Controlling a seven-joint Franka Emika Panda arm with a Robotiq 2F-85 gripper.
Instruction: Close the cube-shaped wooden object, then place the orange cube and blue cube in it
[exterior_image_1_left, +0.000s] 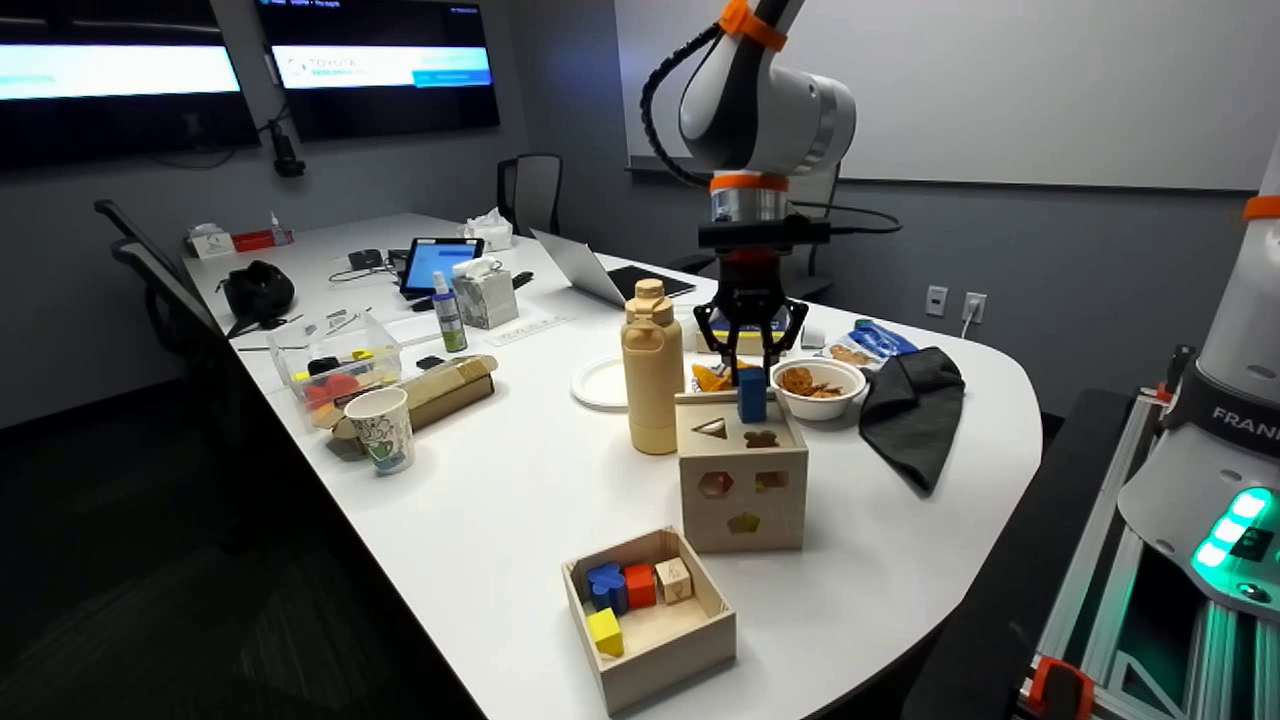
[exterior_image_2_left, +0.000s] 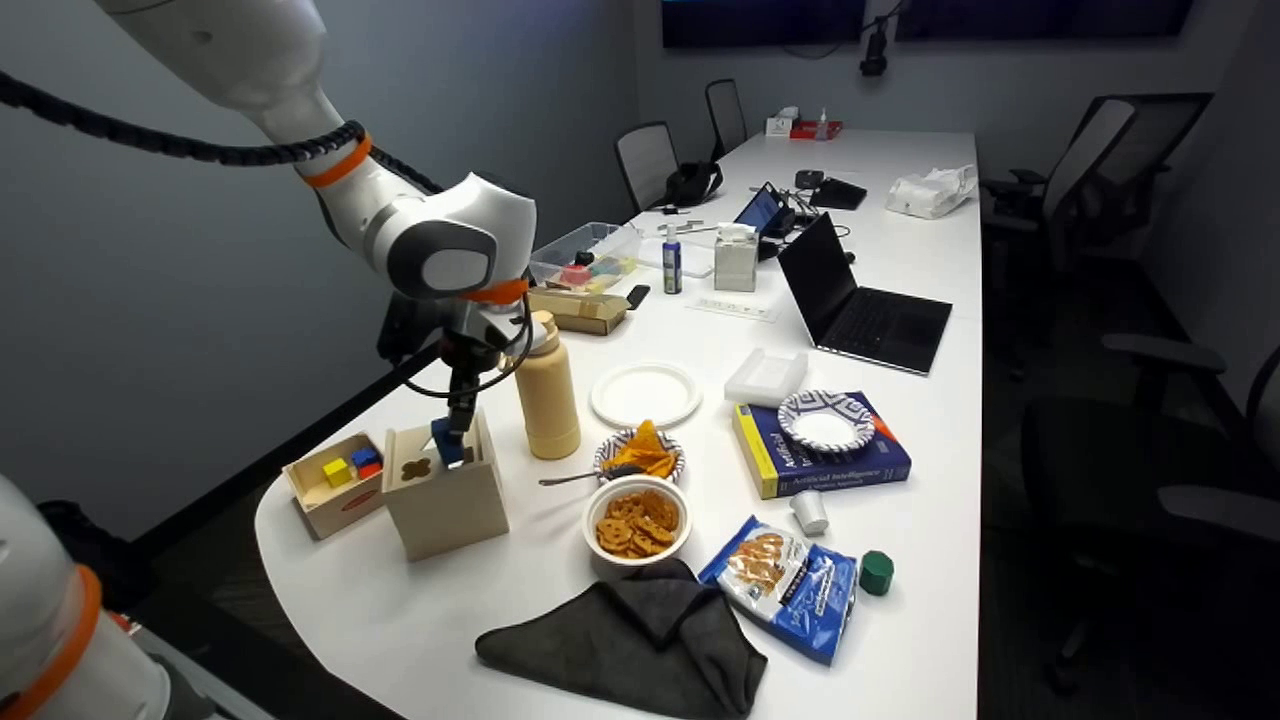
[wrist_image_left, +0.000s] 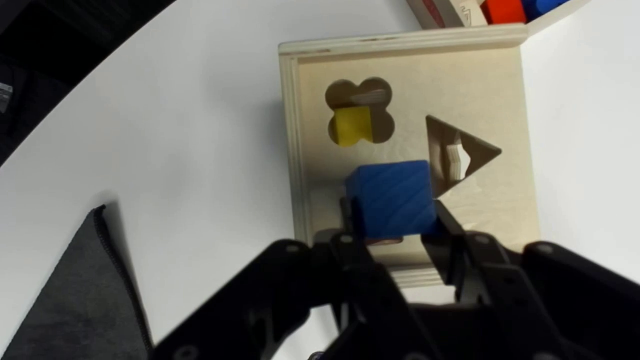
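Note:
The cube-shaped wooden object (exterior_image_1_left: 742, 503) stands on the table with its flat lid up; it shows also in an exterior view (exterior_image_2_left: 455, 515) and the wrist view (wrist_image_left: 480, 85). Its lid has a flower-shaped hole, a triangular hole and one mostly covered hole. My gripper (exterior_image_1_left: 752, 375) is over the lid, shut on the blue cube (wrist_image_left: 397, 197). The blue cube also shows in both exterior views (exterior_image_1_left: 752, 395) (exterior_image_2_left: 447, 440). It is over the partly covered hole and looks slightly tilted; I cannot tell if it touches the lid. A yellow block (wrist_image_left: 353, 125) shows inside. The orange-red cube is in a wooden tray.
A shallow wooden tray (exterior_image_1_left: 680, 660) with red, yellow, blue and plain blocks stands beside the box. A tan bottle (exterior_image_1_left: 653, 385) stands close to the box. A bowl of snacks (exterior_image_2_left: 637, 520), a dark cloth (exterior_image_2_left: 630, 650) and a snack bag (exterior_image_2_left: 785, 585) lie nearby.

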